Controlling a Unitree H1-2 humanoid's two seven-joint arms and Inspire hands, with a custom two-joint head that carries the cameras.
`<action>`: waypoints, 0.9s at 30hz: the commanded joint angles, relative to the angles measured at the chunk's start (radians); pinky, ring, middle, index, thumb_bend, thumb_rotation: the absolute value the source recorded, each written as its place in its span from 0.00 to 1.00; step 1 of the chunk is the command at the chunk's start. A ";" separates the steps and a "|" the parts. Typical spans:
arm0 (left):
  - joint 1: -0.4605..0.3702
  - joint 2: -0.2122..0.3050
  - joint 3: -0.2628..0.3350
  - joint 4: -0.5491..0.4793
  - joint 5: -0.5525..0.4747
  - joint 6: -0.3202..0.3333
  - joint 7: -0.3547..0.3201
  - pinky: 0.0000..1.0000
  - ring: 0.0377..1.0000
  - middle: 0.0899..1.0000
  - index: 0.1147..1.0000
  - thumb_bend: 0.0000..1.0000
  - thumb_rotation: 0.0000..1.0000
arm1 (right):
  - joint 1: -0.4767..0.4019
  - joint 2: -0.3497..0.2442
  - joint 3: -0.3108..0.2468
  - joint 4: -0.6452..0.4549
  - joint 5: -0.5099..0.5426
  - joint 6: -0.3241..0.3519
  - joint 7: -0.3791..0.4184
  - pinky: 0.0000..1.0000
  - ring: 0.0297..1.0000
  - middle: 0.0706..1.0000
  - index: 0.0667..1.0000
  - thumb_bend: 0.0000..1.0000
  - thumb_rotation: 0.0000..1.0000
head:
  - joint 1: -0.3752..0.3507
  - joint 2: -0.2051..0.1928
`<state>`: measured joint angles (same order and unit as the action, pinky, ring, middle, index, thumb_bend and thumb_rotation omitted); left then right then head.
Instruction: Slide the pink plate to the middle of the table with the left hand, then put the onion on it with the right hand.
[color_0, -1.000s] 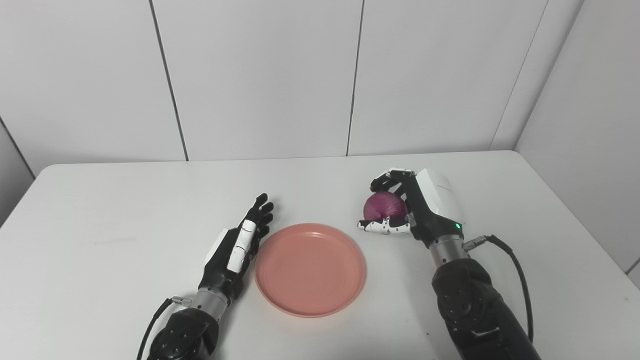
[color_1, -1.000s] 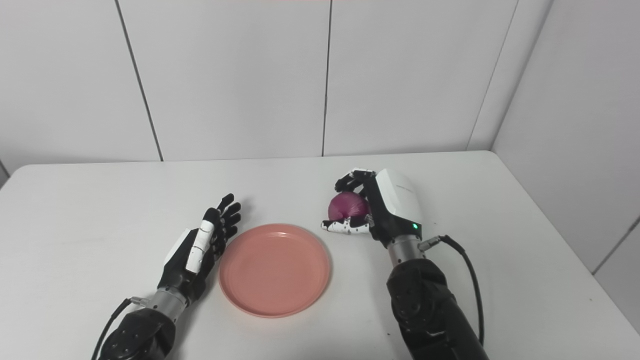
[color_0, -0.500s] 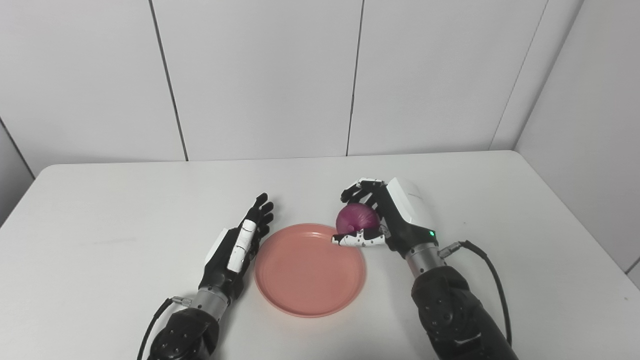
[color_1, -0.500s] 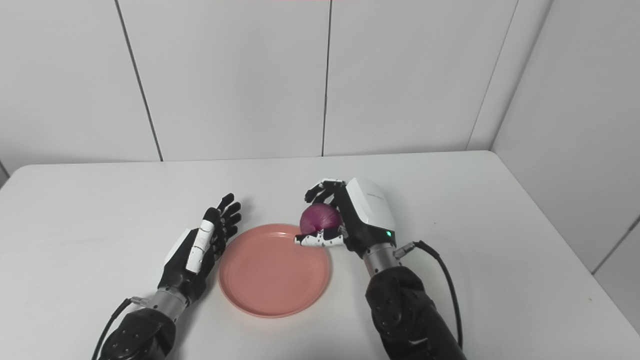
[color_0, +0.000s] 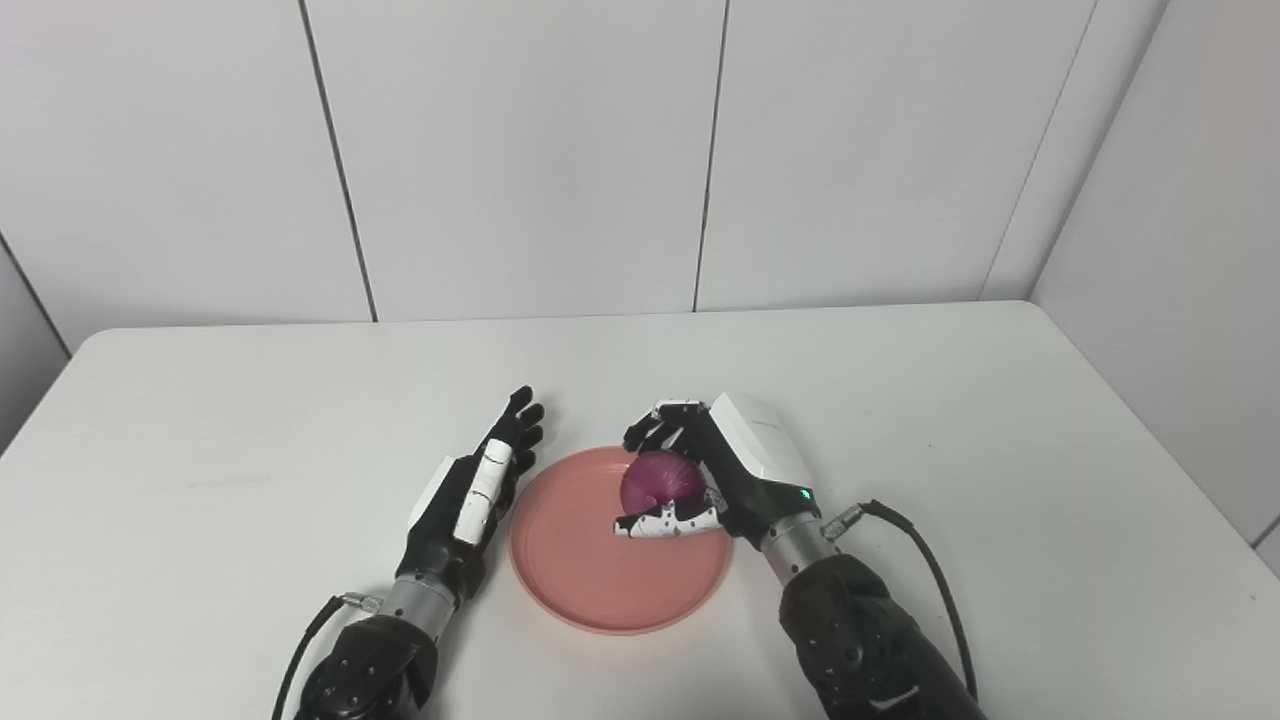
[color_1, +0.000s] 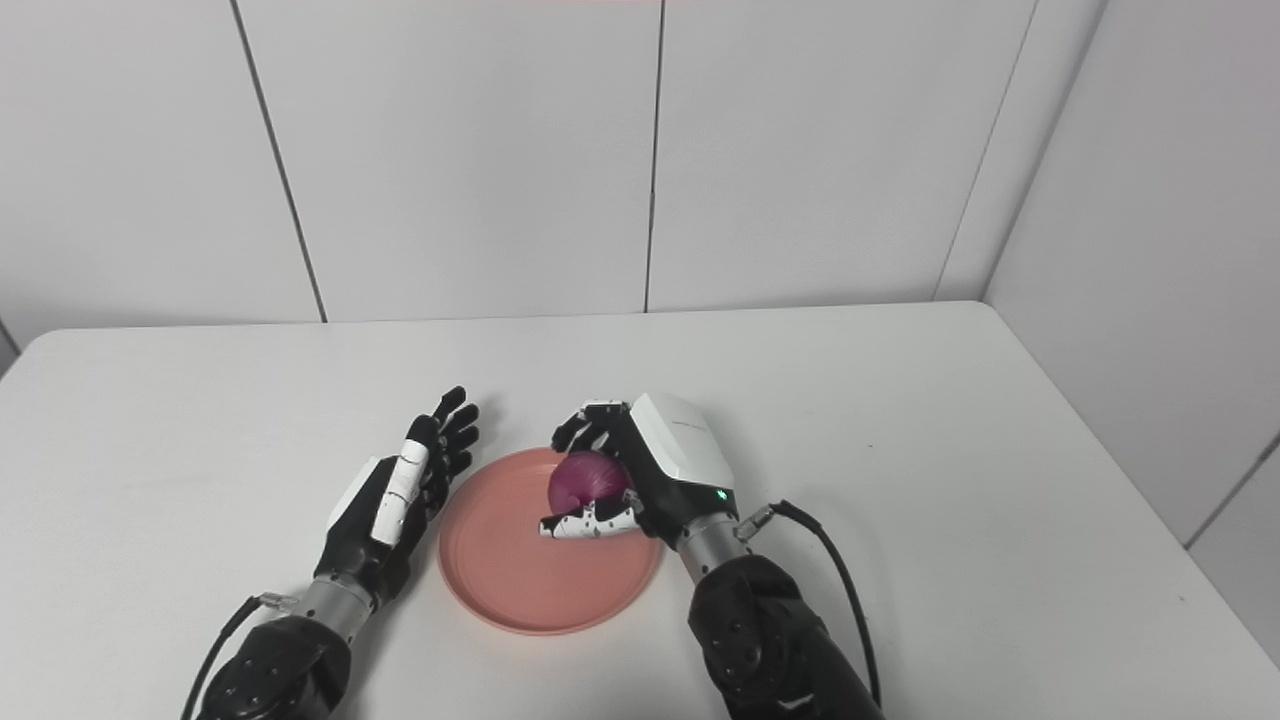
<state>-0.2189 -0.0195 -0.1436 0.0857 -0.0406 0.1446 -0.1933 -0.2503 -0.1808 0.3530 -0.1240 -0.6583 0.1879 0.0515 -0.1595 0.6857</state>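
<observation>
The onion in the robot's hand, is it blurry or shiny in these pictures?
Left eye view: the onion looks sharp, with only a soft sheen, held in the right hand over the pink plate. Right eye view: equally sharp, even light, faint shadows.

Table: you see a white table (color_0: 250, 400) with rounded corners, matte.
Walls: you face pale panelled walls (color_0: 520, 150) with dark vertical seams; a side wall angles in at right.
Light: even, soft.

One pink plate (color_0: 600, 590), one onion (color_0: 660, 482), two hands
</observation>
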 joint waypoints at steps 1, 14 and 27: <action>-0.045 -0.011 0.000 -0.017 0.006 -0.036 0.008 1.00 0.99 0.99 0.99 0.82 1.00 | -0.030 0.007 0.003 0.002 0.005 -0.082 -0.030 0.24 0.29 0.44 0.45 0.53 0.00 | 0.004 -0.002; -0.046 -0.013 0.003 -0.015 0.002 -0.038 0.007 1.00 0.99 0.98 0.98 0.81 1.00 | -0.032 0.019 0.009 0.068 -0.007 -0.102 -0.025 0.28 0.34 0.38 0.51 0.52 0.00 | 0.007 -0.004; -0.047 -0.016 0.004 -0.013 -0.002 -0.038 0.005 1.00 0.99 0.99 0.99 0.81 1.00 | -0.018 0.035 -0.008 0.032 -0.017 -0.045 0.016 0.41 0.49 0.52 0.47 0.52 0.10 | 0.007 -0.005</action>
<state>-0.2189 -0.0209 -0.1419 0.0874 -0.0372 0.1391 -0.1919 -0.2477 -0.1563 0.3612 -0.0493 -0.6821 0.1255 0.0678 -0.1534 0.6811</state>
